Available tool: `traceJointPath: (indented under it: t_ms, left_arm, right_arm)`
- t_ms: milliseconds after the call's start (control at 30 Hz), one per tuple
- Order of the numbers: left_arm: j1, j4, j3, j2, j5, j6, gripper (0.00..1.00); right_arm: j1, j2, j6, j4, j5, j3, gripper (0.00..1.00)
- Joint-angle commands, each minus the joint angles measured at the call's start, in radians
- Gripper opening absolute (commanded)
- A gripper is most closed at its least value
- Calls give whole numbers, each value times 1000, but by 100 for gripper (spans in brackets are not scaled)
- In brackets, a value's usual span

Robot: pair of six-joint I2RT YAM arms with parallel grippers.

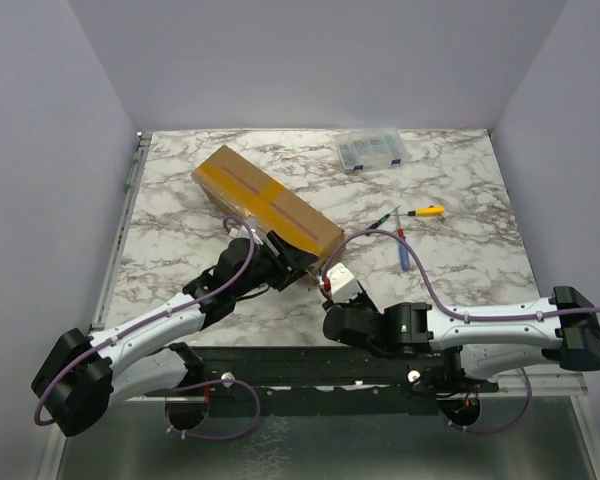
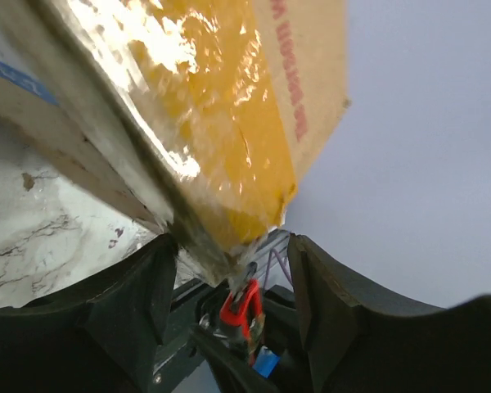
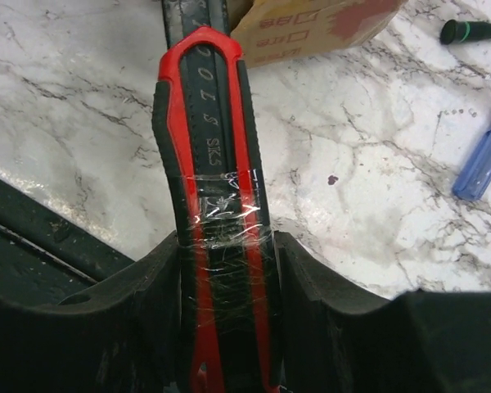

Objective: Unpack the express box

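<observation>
Express box lying diagonal mid-table, both arms crowded at its near end.
Left jaws are closed on the box's near corner. Right jaws are clamped on a red-and-black utility knife that points at that same end.

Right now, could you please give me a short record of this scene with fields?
express box: lies diagonally on the marble table, taped seam up
left gripper: closed on the box's near corner
right gripper: shut on the red-and-black utility knife, which points toward the box
elsewhere: clear organiser case at the back, just right of centre; yellow-handled screwdriver
</observation>
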Motion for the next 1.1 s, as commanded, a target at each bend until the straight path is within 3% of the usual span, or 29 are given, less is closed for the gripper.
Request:
traceJointPath:
  t_ms: [0, 267, 533, 767, 867, 1067]
  left_arm:
    - [-6, 40, 109, -69, -69, 13, 61]
    - [-7, 32, 108, -35, -57, 8, 61]
    - [-6, -74, 11, -162, -151, 33, 70]
    - [-1, -138, 34, -298, -200, 185, 81]
    - [6, -220, 121, -286, -222, 283, 89]
    - [130, -300, 225, -143, -90, 410, 95]
  right_arm:
    - [44, 17, 30, 27, -72, 11, 0]
    - [54, 93, 39, 21, -28, 58, 0]
    - [55, 46, 374, -345, 100, 135, 0]
    - [49, 7, 559, -467, 152, 169, 0]
    - [-36, -43, 519, -404, 120, 146, 0]
    - [-350, -239, 166, -8, -101, 47, 0]
